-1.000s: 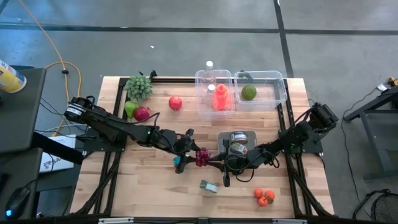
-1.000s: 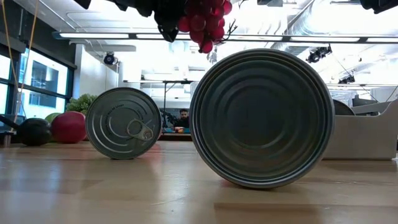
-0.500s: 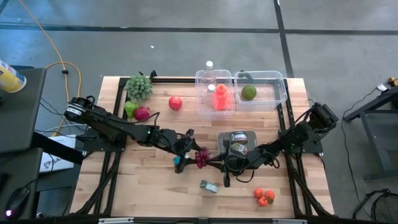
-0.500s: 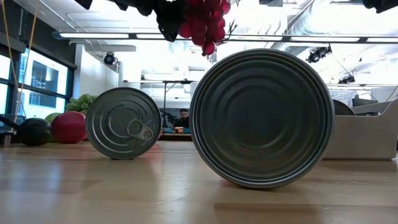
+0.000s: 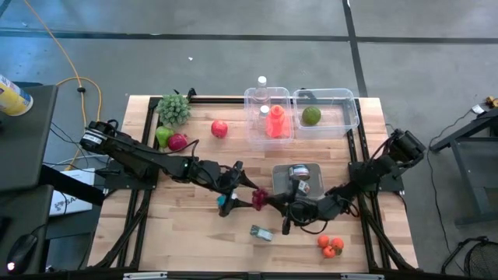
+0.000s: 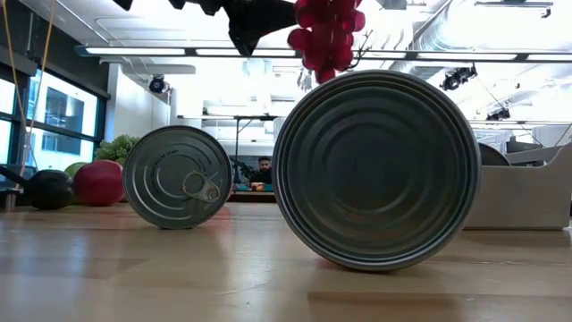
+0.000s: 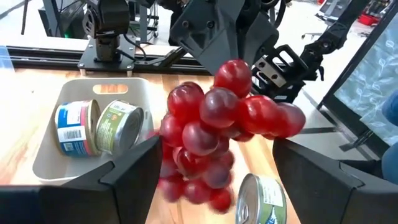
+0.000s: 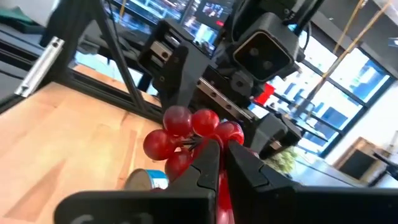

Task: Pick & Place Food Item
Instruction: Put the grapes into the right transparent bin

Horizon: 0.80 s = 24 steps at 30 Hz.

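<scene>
A bunch of red grapes (image 5: 258, 198) hangs in the air over the middle of the table. It shows in the low view at the top (image 6: 329, 34). My right gripper (image 5: 270, 201), reaching in from the table's right, is shut on it (image 8: 222, 152). My left gripper (image 5: 241, 189) comes from the left and stands open just left of the bunch. In the left wrist view its two fingers (image 7: 214, 186) stand wide on either side of the grapes (image 7: 217, 124), and I see no touch. My right gripper pinches the bunch's stem (image 8: 198, 144) between its two shut fingertips, on the side of the grapes that faces the table's right. The fingers come in about level from the right. The bunch is lifted clear of the table, its grapes (image 6: 323, 67) drooping below the fingers.
A grey tray (image 5: 277, 173) with cans sits right of centre, under my right arm. A loose can (image 5: 261, 232) and small orange fruits (image 5: 331, 246) lie near the front edge. Two clear bins (image 5: 346, 109) stand at the back. More fruit and a leafy green (image 5: 173, 109) lie at the back left.
My left gripper has opened and let go of the grapes while staying in place. My right gripper, still shut on the stem, has rolled and drawn the bunch a little toward the table's right edge, away from the left fingers. The bunch stays clear of the table.
</scene>
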Each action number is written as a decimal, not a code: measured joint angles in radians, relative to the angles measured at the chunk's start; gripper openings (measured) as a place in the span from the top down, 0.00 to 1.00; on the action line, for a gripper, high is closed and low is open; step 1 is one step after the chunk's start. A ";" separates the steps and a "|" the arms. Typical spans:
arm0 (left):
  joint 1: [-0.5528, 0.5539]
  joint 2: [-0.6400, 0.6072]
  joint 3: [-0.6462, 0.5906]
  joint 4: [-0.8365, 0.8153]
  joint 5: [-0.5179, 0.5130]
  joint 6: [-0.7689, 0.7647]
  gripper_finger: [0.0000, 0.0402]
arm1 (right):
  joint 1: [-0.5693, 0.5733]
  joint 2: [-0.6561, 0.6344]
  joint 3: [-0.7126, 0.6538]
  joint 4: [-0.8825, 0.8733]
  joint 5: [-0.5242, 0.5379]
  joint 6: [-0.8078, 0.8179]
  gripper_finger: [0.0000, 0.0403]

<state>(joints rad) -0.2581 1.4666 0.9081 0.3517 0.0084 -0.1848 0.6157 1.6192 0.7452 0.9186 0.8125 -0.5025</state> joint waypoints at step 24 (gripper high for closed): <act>0.000 0.002 -0.003 -0.007 -0.002 -0.018 0.26 | 0.052 -0.002 0.002 0.037 0.670 -0.282 0.99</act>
<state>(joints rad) -0.2581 1.4689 0.9051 0.3450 0.0066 -0.2031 0.6673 1.6173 0.7471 0.9555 1.4828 -0.7849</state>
